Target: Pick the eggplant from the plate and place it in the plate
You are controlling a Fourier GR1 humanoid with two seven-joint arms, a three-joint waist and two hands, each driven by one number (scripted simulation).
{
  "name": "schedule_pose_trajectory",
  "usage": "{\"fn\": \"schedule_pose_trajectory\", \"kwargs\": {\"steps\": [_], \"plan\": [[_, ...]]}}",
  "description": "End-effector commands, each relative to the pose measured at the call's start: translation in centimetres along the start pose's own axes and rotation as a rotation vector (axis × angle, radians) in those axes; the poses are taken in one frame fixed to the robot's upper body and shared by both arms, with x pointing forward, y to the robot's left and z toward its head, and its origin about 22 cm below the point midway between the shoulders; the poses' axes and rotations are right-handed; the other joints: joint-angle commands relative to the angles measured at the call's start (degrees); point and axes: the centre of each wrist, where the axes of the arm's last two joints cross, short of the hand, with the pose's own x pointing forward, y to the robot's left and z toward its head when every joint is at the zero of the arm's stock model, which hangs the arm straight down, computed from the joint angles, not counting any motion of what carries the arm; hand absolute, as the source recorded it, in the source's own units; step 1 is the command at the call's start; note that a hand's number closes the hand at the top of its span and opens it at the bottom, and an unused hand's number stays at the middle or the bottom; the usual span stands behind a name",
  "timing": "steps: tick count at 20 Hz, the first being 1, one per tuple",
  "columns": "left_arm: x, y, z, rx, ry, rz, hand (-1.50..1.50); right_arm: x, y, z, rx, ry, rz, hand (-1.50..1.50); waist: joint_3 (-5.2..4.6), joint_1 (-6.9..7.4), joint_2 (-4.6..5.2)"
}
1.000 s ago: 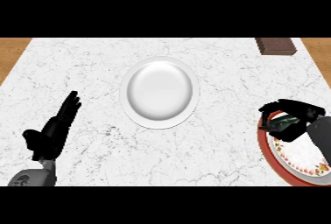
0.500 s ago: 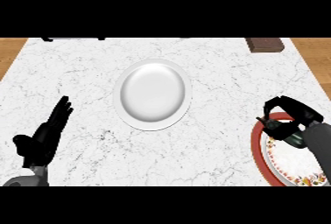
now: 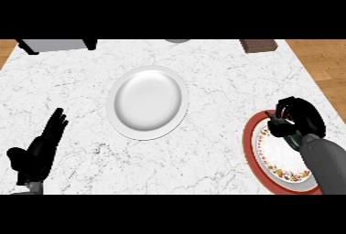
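A: What does the counter show?

B: A white marble counter [image 3: 223,87] carries 2 plates. A plain white plate [image 3: 147,102] sits near the middle, bare. A red-rimmed plate [image 3: 255,151] with a flowered border lies at the right edge, well apart from the white one.

A: And the right hand?

B: The right hand [image 3: 297,119] hangs over the far rim of the red-rimmed plate, fingers curled round a dark object with a hint of green at the stem end. That is the eggplant [image 3: 282,128], mostly hidden inside the grasp, and it is over the red-rimmed plate, not the white one. Whether it touches the plate or is lifted off it, I cannot tell.

A: The left hand?

B: The left hand [image 3: 39,151] rests at the lower left, fingers straight and pointing up the counter, holding nothing, well clear of both plates.

A: Anything else?

B: Along the far edge, a grey box [image 3: 57,44] at the left and a brown block [image 3: 258,45] at the right.
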Motion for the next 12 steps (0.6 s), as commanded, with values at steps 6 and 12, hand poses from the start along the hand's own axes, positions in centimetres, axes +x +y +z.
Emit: {"fn": "schedule_pose_trajectory", "kwargs": {"steps": [6,12], "plan": [[-0.6,0.2,0.8,0.005,0.011,-0.006,0.0,10.0,-0.4,3.6,-0.352,-0.117,-0.078,1.5,-0.03,-0.48,-0.32],[0.3,-0.9,0.1,-0.03,-0.009,0.002,0.0,17.1,-2.0,8.4,-0.478,-0.127,-0.085,1.5,0.23,2.18,1.13]]}}
